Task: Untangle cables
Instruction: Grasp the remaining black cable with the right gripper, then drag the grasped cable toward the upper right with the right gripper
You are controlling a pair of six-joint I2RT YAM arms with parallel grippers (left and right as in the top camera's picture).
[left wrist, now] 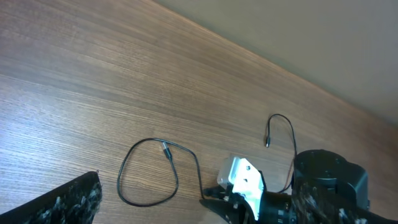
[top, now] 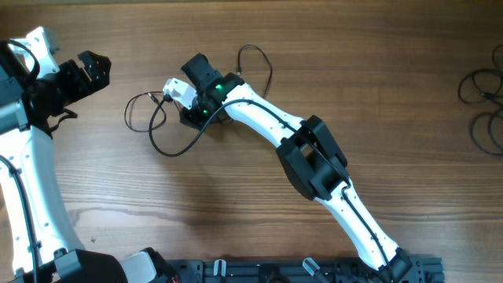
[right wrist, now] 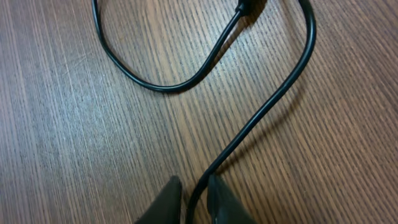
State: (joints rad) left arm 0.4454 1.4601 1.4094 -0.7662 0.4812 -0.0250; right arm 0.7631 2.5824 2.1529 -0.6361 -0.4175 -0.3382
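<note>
A thin black cable [top: 159,146] lies in loose loops left of the table's middle, with one end curling up behind the right arm [top: 259,59]. My right gripper [top: 189,118] is down on the wood over this cable. In the right wrist view its fingers [right wrist: 193,194] are closing on a strand of the cable [right wrist: 267,106], which runs up and away into a loop. My left gripper [top: 88,69] hangs open at the far left, apart from the cable. Its view shows the cable's loop [left wrist: 149,174] and a plug end [left wrist: 267,142].
More thin black cables [top: 483,90] lie in loops at the table's far right edge. The right arm [top: 314,157] stretches diagonally from the front edge to the middle. The left arm's white link [top: 31,181] stands along the left side.
</note>
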